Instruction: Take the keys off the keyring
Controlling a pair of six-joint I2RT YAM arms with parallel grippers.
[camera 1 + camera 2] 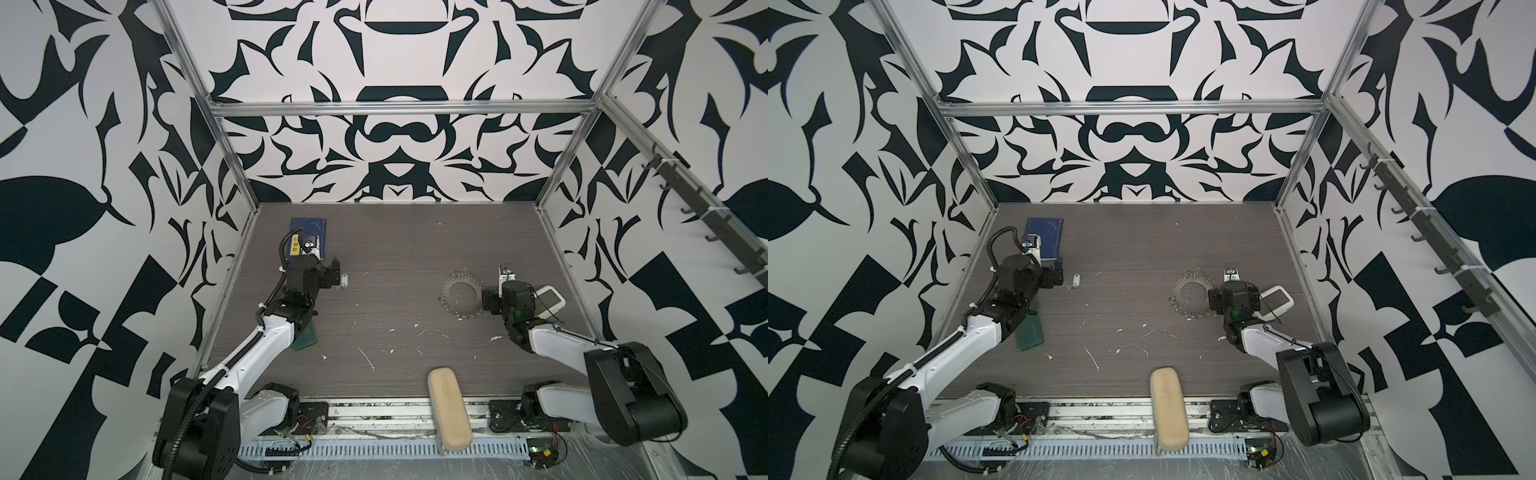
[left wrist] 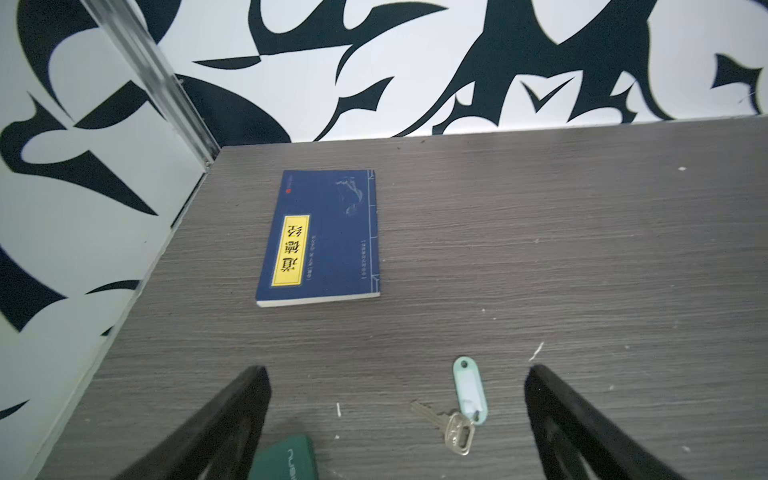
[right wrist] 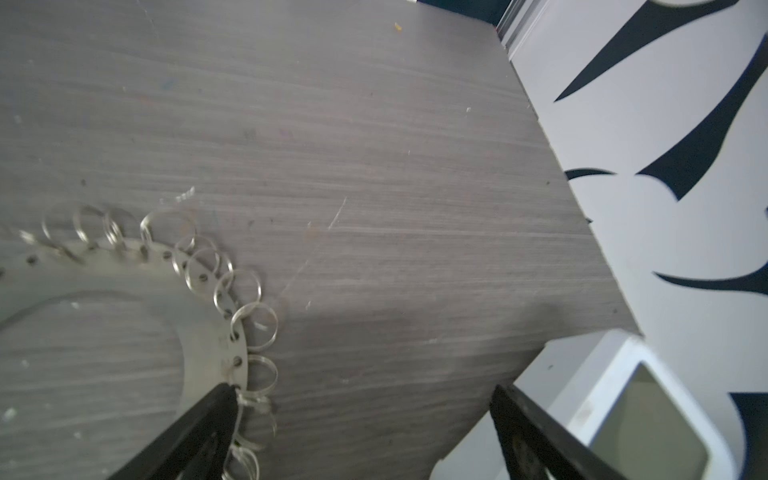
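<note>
The keys (image 2: 469,390), a pale oval tag joined to a small metal key, lie flat on the table (image 1: 395,249) at the left, seen in both top views (image 1: 1076,280). My left gripper (image 2: 397,370) hovers open over them, with the tag between its fingers and touching neither. The keyring (image 1: 446,291), a flat silver hoop fringed with small split rings, lies to the right, far from the keys (image 1: 344,280). My right gripper (image 3: 362,388) is open at the keyring's (image 3: 199,303) near edge. One finger overlaps the small rings and nothing is held.
A blue book (image 2: 324,237) lies at the back left. A green case (image 1: 307,336) sits under the left arm. A white device with a screen (image 3: 648,415) lies by the right gripper. A beige case (image 1: 449,411) overhangs the front edge. Patterned walls stand close on both sides.
</note>
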